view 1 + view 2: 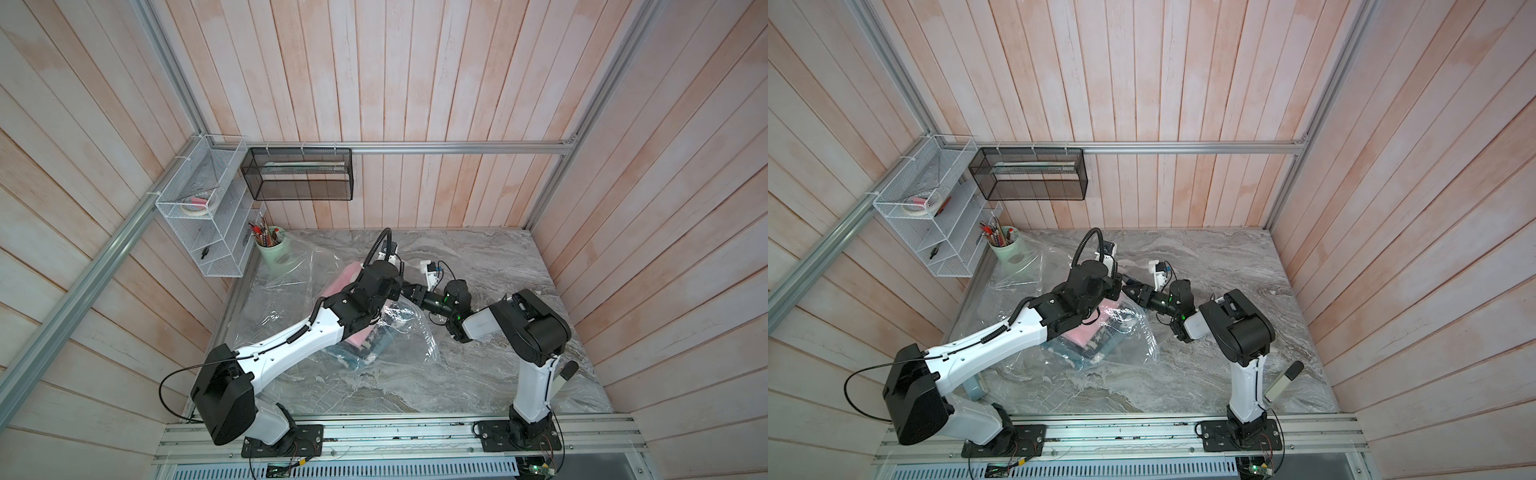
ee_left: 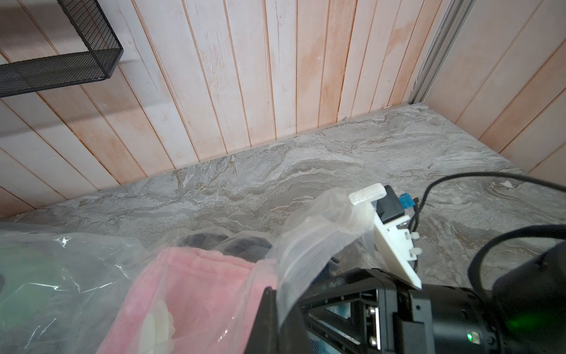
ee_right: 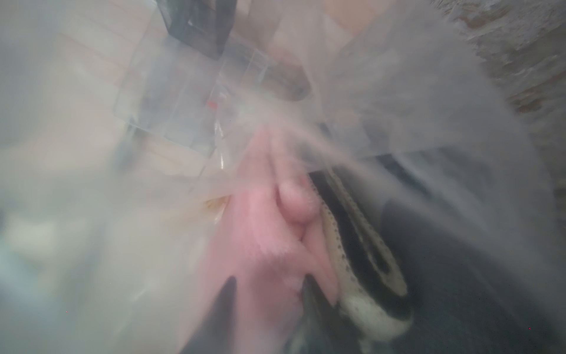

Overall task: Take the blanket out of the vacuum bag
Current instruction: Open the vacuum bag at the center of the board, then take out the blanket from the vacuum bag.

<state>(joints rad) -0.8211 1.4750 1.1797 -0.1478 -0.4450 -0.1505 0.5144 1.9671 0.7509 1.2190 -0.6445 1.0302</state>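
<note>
Clear vacuum bag [image 1: 286, 274] lies at 9 o'clock on the marble table [image 1: 478, 374], pink blanket [image 2: 196, 291] inside. The left gripper [image 2: 271, 303] is clamped on its mouth strip. The right gripper [image 3: 269, 277] sits in the mouth, jaws partly apart astride a pink fold, grip unclear; only its wrist view shows black-and-cream fabric [image 3: 352, 245] beside it.

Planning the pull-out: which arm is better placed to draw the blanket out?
Right. The right pincer is inside the vacuum bag, straddling the pink blanket; the left pincer is shut on the bag's mouth.
</note>
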